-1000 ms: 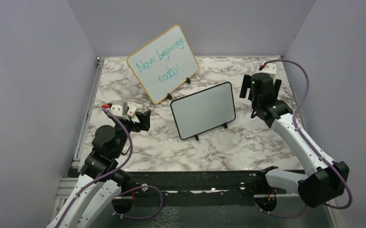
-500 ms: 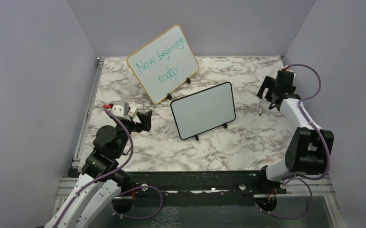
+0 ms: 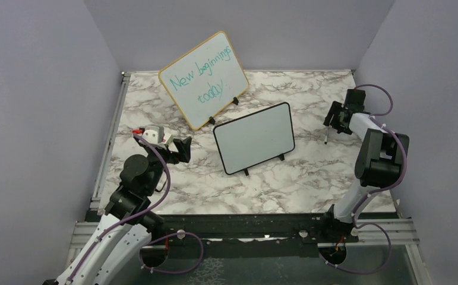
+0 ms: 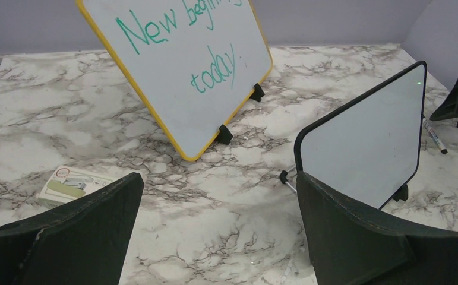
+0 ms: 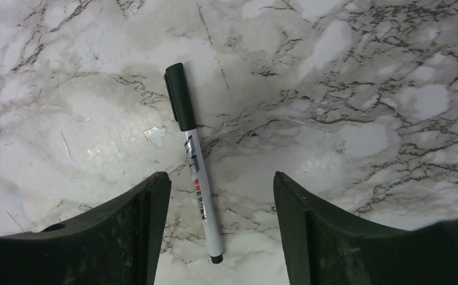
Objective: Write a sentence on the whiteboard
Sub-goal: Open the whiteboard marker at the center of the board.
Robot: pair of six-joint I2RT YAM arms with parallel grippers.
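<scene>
The whiteboard point(image 3: 254, 138) stands tilted on small black feet at mid-table, thin black frame, its white face blank point(image 4: 363, 142); the sentence is not on it yet. A white marker with a black cap point(image 5: 193, 160) lies flat on the marble at the right point(image 3: 326, 138), also seen in the left wrist view point(image 4: 435, 135). My right gripper point(image 5: 219, 196) is low over the marker's tail end, open, one finger on each side and neither touching it; from above it is at the right edge point(image 3: 338, 119). My left gripper point(image 3: 182, 148) hovers wide open and holds nothing point(image 4: 217, 190), left of the whiteboard.
A larger wood-framed board with teal handwriting point(image 3: 204, 78) leans behind the whiteboard point(image 4: 179, 65). A small white-and-green box point(image 4: 72, 184) lies on the marble at the left. Purple walls close the table on three sides; the right wall is close to my right arm.
My right arm swung from beside the whiteboard out to the right and came down over the marker, its jaws narrowing. The left arm barely moved.
</scene>
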